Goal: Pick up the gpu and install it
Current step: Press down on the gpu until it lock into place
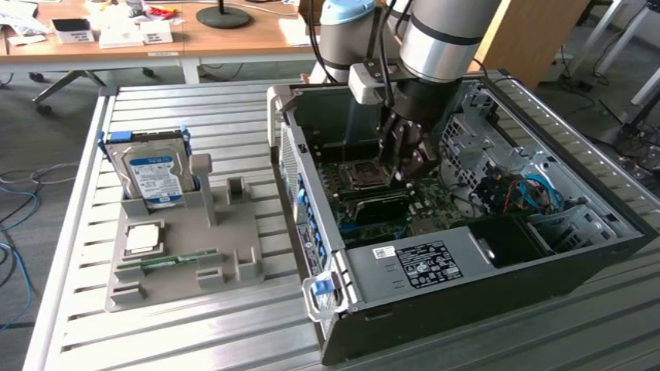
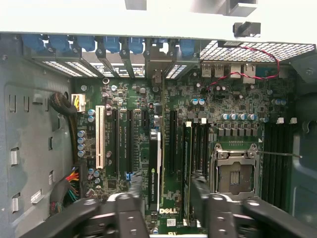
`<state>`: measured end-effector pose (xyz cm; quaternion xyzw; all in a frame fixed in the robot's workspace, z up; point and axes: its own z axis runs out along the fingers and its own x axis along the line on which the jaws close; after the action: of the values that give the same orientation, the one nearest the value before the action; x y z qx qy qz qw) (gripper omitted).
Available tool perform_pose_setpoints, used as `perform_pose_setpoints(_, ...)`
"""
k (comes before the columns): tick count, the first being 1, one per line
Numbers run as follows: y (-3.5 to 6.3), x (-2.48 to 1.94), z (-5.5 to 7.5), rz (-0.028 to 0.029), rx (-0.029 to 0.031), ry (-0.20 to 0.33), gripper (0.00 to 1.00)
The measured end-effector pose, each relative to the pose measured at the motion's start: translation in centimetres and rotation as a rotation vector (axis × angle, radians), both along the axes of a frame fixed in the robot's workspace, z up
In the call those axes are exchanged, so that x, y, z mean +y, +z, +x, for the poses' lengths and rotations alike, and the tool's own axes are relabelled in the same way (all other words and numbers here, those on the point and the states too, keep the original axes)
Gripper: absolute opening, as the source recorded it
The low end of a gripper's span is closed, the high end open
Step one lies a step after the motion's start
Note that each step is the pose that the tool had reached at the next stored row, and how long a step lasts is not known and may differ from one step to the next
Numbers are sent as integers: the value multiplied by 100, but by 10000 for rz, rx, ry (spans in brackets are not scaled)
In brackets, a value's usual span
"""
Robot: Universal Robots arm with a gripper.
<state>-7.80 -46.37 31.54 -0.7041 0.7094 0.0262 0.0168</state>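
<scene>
Room: open black metal computer case (image 1: pixel 577 255) lying on a slatted metal table (image 1: pixel 206 325); the arm reaches down between the case walls, close to the silver drive cage (image 1: pixel 484 127).
Edges: blue slot latches (image 2: pixel 111 43) line the case's rear wall.
Surroundings: green motherboard (image 2: pixel 198 106), empty processor socket (image 2: pixel 233 176), white expansion slot (image 2: pixel 100 136); outside, grey holder tray (image 1: pixel 175 263) with a silver hard drive, blue label (image 1: pixel 154 174).
Gpu: thin dark card (image 2: pixel 155 168) standing edge-on in a motherboard slot.
Gripper: black gripper (image 2: pixel 166 201), fingers parted above the gpu, clear of its top edge.
</scene>
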Motion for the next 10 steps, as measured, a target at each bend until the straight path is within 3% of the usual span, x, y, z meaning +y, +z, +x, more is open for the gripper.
perform_pose_setpoints(4, 0, 0, 0, 0, 0, -1, 38)
perform_pose_setpoints(5, 0, 0, 0, 0, 0, 0, 38)
perform_pose_setpoints(7, 0, 0, 0, 0, 0, -1, 26)
perform_pose_setpoints(8, 0, 0, 0, 0, 0, -1, 26)
perform_pose_setpoints(10, 0, 0, 0, 0, 0, 0, 14)
